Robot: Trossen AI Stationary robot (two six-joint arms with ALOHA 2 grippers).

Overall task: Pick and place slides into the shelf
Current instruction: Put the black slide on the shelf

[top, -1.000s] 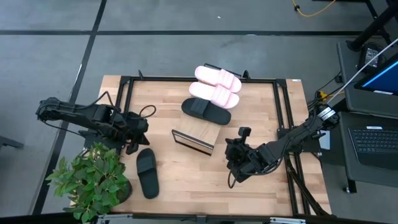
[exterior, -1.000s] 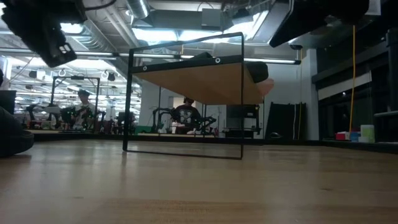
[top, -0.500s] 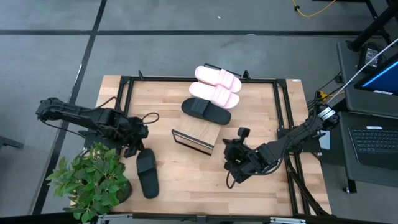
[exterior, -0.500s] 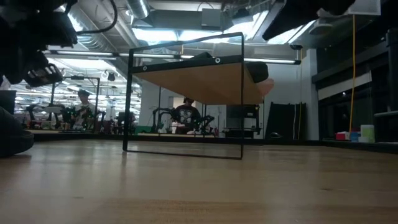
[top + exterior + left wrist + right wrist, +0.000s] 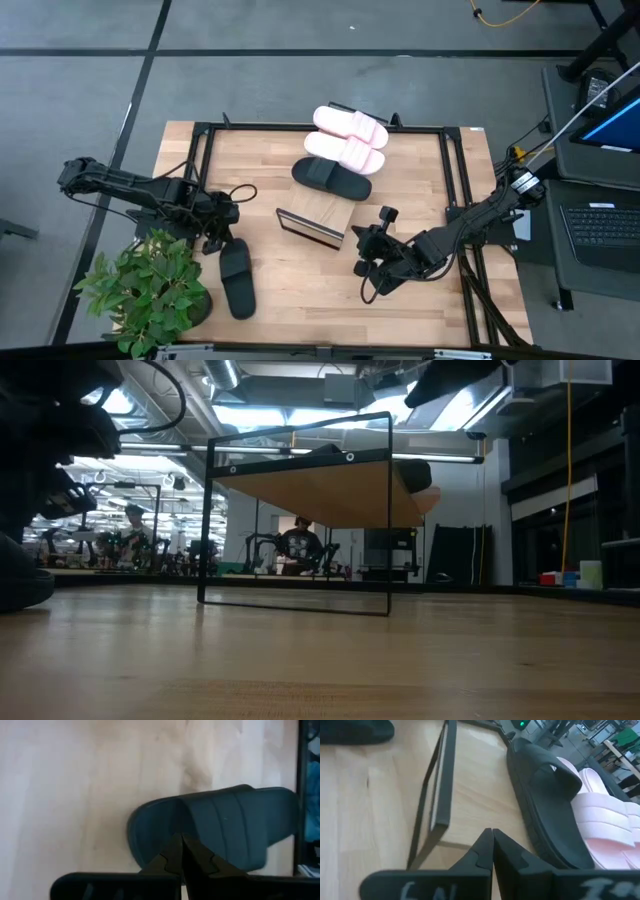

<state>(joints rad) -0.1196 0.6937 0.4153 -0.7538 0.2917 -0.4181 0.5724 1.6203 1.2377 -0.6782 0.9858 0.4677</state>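
Black slide (image 5: pixel 237 279) flat on the desk (image 5: pixel 300 290) beside a plant (image 5: pixel 145 290), left claw (image 5: pixel 213 243) pinched closed at its end, holding nothing; right claw (image 5: pixel 362 268) closed, empty, near the shelf (image 5: pixel 322 212) carrying three slides; no legible writing

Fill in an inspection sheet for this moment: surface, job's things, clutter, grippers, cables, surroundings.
Surface: light wooden tabletop inside a black frame.
Job's things: two pink slides and one black slide sit on the slanted shelf; the second black slide lies flat on the table, off the shelf.
Clutter: potted plant at the near left corner.
Grippers: left gripper shut, holding nothing, just above one end of the loose black slide; right gripper shut, holding nothing, beside the shelf.
Cables: a dark loop along the left arm; yellow cable on the floor.
Surroundings: grey floor, a laptop to the right, people at distant benches.
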